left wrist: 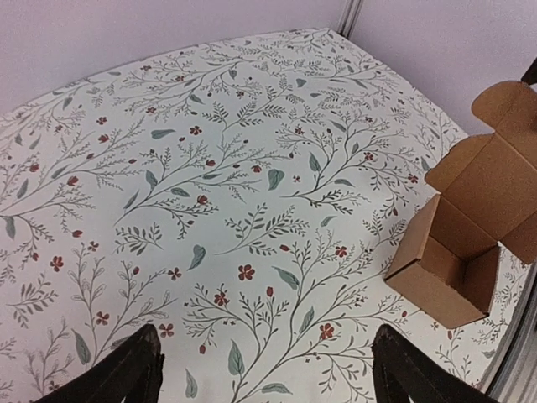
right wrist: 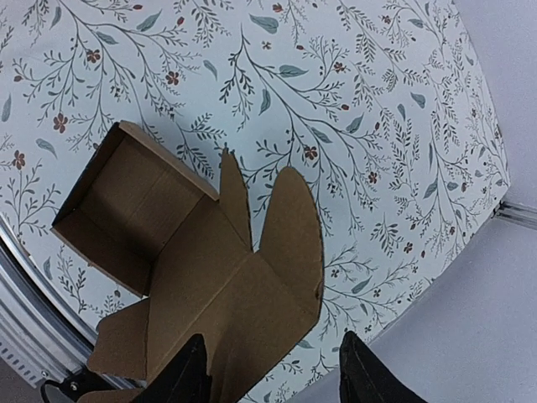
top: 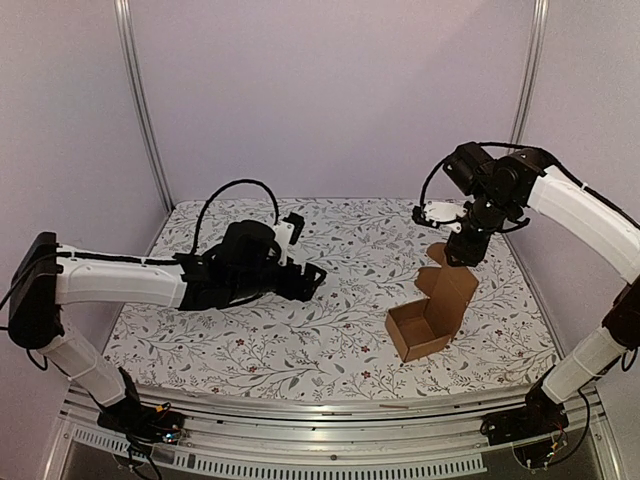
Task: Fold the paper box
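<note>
The paper box (top: 430, 322) is a brown carton standing open on the floral cloth at the right. Its lid (top: 452, 288) with tabs stands upright at the back. My right gripper (top: 458, 255) is open just above the lid's top flap. In the right wrist view the lid (right wrist: 252, 285) reaches in between the open fingers (right wrist: 273, 369), and the open box body (right wrist: 134, 206) lies beyond. My left gripper (top: 312, 280) is open and empty, above the cloth to the left of the box. The left wrist view shows the box (left wrist: 457, 252) at the right, ahead of the open fingers (left wrist: 268, 369).
A floral cloth (top: 300, 340) covers the table. A metal rail (top: 330, 410) runs along the near edge. Upright frame posts (top: 140, 100) stand at the back corners with plain walls behind. The right table edge (right wrist: 512, 210) is close to the box.
</note>
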Available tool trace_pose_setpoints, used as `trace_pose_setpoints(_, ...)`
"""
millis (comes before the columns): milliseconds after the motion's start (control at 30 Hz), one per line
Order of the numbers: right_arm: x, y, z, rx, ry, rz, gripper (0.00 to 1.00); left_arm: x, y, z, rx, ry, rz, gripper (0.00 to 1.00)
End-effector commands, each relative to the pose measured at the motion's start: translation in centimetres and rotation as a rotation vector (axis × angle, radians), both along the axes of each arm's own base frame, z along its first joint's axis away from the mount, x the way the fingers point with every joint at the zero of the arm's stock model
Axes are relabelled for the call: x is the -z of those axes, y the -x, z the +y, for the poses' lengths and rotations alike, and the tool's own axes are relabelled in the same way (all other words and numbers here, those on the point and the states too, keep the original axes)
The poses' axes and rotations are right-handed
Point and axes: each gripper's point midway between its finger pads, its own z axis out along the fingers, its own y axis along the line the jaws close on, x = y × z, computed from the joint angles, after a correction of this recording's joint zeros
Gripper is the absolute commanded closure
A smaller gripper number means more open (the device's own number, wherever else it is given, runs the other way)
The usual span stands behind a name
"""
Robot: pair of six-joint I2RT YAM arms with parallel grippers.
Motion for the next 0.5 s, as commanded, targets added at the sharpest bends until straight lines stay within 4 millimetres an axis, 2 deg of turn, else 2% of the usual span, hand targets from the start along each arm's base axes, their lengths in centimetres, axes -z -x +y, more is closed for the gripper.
trace_pose_setpoints(0,1.2,2.4,-0.6,0.076,-0.021,0.136,0.52,-0.2,-0.1,-1.7,0.039,0.037,0.001,0.2)
trace_pose_setpoints(67,1.4,2.9,-0.5,0.082,-0.026,0.164,0.61,-0.2,0.3,-2.6,0.081,0.047,0.012,0.32)
trace_pose_setpoints(133,1.8,3.4,-0.3,0.084,-0.036,0.202,0.71,-0.4,0.5,-3.3,0.112,0.054,0.005,0.37)
trace_pose_setpoints(200,2.0,3.7,-0.2,0.078,-0.044,0.224,0.8,-0.8,1.1,-4.2,0.156,0.053,-0.02,0.38)
trace_pose_setpoints(333,1.9,3.5,0.4,0.053,-0.048,0.241,0.92,-1.6,2.0,-5.1,0.219,0.045,-0.073,0.38)
trace_pose_setpoints(467,2.0,2.6,2.4,0.008,-0.089,0.28,0.98,-1.8,3.2,-4.6,0.248,0.05,-0.1,0.38)
